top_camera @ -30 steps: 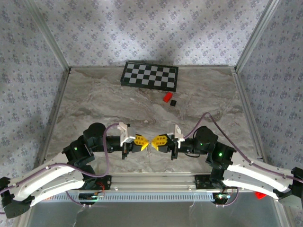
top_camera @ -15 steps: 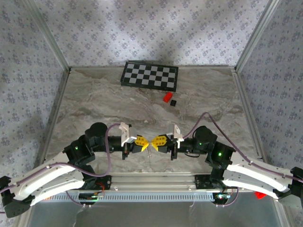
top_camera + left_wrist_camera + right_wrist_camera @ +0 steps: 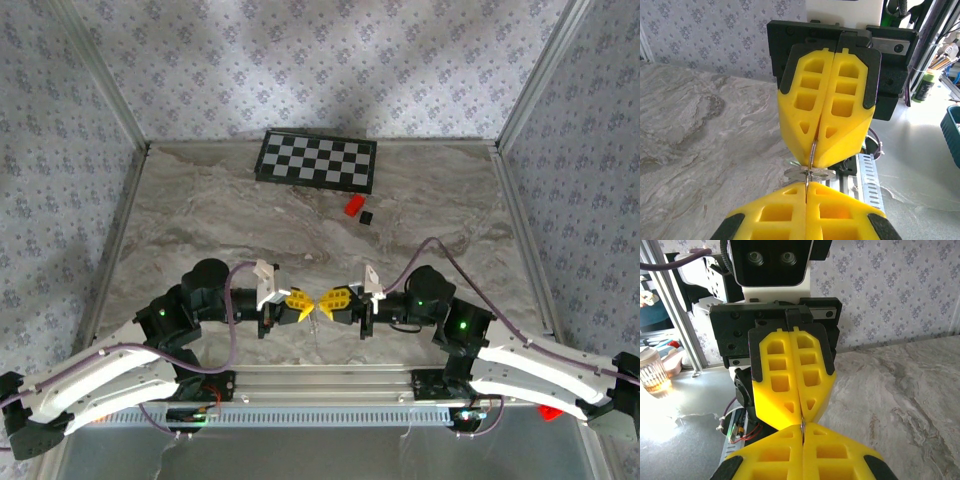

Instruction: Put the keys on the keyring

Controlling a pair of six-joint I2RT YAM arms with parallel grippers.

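Fingertips meet above the desk's (image 3: 200, 220) near edge: left end effector (image 3: 309, 303), right end effector (image 3: 321, 302), both clamped shut. Left wrist: keyring (image 3: 812, 152) wire pinched by both, key (image 3: 821, 173) across it. Right wrist: wire sliver between seams.

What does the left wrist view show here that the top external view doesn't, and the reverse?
Left wrist: thin keyring wire running from the shut right tool into the shut left tool, a pale flat key beside it. Top external: checkerboard, red block and black cube far across the table. Both: the two tools tip to tip above the marble.
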